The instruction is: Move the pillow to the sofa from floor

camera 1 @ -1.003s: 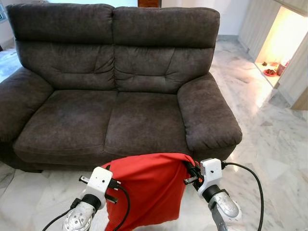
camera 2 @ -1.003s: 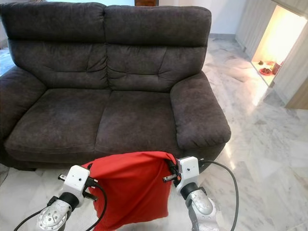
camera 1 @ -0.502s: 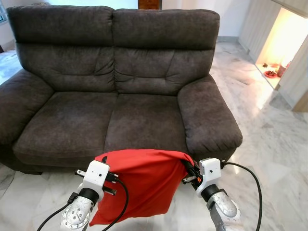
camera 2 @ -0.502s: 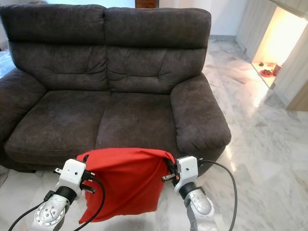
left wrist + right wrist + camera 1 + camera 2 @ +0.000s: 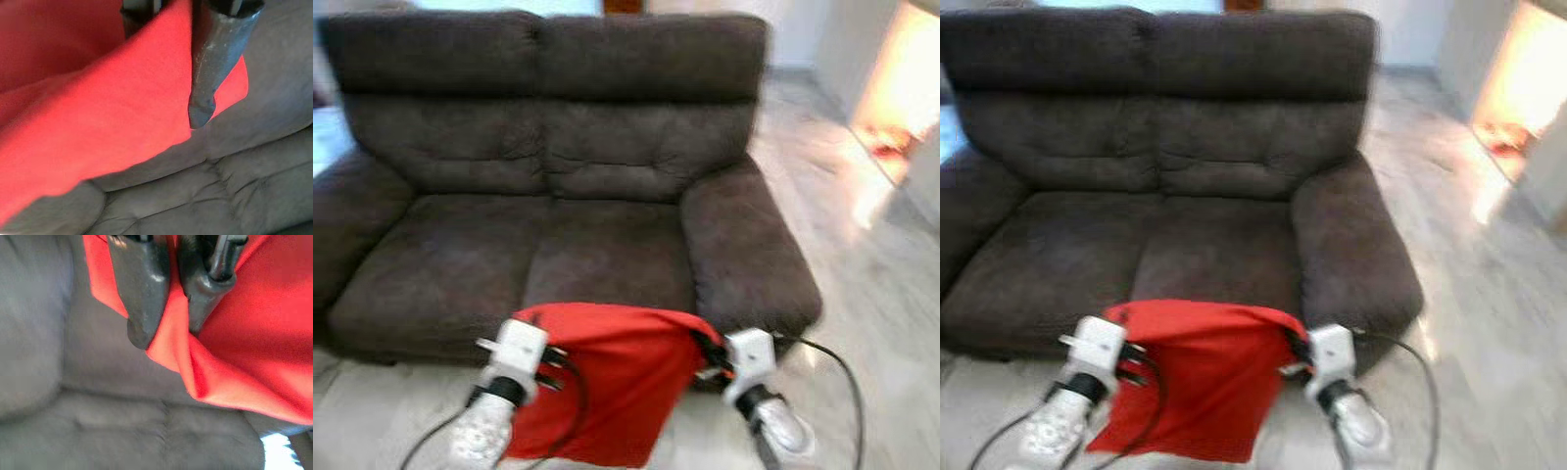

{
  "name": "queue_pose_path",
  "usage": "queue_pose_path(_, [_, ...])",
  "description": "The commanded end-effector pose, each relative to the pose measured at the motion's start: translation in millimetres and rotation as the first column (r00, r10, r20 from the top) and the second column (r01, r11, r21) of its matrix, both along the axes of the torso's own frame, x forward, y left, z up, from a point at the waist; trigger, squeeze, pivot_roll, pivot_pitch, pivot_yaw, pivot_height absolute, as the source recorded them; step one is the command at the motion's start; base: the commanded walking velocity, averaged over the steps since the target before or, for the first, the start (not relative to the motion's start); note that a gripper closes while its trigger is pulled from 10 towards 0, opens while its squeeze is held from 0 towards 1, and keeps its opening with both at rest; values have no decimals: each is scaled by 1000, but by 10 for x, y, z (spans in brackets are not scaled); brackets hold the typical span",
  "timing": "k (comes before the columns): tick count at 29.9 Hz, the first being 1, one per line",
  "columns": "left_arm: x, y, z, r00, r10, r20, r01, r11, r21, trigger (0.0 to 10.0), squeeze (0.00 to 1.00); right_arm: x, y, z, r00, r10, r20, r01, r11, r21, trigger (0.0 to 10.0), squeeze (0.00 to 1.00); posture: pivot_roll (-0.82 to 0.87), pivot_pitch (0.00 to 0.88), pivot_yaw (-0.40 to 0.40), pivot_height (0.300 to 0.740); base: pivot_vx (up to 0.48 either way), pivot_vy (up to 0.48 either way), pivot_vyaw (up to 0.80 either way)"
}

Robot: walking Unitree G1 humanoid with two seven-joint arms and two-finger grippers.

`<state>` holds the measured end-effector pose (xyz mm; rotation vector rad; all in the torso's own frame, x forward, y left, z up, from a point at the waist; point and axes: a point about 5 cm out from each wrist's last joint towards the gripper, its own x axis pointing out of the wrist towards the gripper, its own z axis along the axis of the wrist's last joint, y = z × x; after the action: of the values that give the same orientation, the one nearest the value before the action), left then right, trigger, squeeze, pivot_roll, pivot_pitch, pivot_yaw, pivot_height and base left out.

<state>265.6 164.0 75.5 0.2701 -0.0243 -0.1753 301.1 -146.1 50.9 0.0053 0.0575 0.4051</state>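
Note:
A red pillow hangs limp between my two grippers, just in front of the dark brown sofa. My left gripper is shut on the pillow's left top corner, and in the left wrist view its black fingers pinch the red cloth. On the right top corner my right gripper is shut too; both its fingers squeeze a fold of the pillow. The pillow's top edge is level with the front of the seat cushions. The eye views are blurred.
The sofa has two seat cushions, with a thick armrest on the right and another at the left edge. Pale marble floor runs to the right of it, towards a lit alcove at the far right.
The whole picture has shifted and blurred, so the camera is moving towards the sofa. The pillow has come up and forward to the seat front, still held by both grippers.

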Motion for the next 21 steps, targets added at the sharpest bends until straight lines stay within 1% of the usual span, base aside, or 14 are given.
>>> queue_pose_path(1, [21, 125, 189, 994, 35, 101, -36, 999, 10, 10000, 0, 30, 101, 83, 999, 14, 44, -15, 1000, 26, 10000, 0, 81, 95, -10, 740, 322, 0, 0])
queue_pose_path(3, [19, 125, 188, 994, 35, 101, -36, 999, 9, 10000, 0, 29, 98, 83, 999, 11, 45, -13, 1000, 29, 10000, 0, 81, 95, -11, 740, 287, 0, 0])
queue_pose_path(11, [15, 93, 177, 996, 9, 92, -9, 1000, 5, 10000, 0, 38, 82, 98, 999, 1, 50, -2, 999, 32, 10000, 0, 81, 96, -10, 740, 0, 0, 0])
queue_pose_path(13, [16, 82, 198, 996, -9, 92, 9, 1000, 4, 10000, 0, 57, 74, 121, 998, -20, 55, 17, 999, 48, 10000, 0, 80, 95, -10, 740, 0, 0, 0])
queue_pose_path(15, [22, 95, 230, 995, -14, 98, 13, 1000, 12, 10000, 0, 67, 70, 132, 998, -33, 57, 30, 998, 53, 10000, 0, 81, 92, -8, 740, 0, 0, 0])
queue_pose_path(16, [29, 131, 275, 994, -11, 113, 8, 1000, 28, 10000, 0, 76, 67, 149, 997, -50, 60, 46, 997, 64, 10000, 0, 82, 91, -8, 740, 0, 0, 0])
queue_pose_path(21, [30, 199, 342, 991, 10, 136, -15, 999, 35, 10000, 0, 84, 62, 191, 995, -69, 79, 63, 995, 78, 10000, 0, 83, 89, -7, 740, 0, 0, 0])
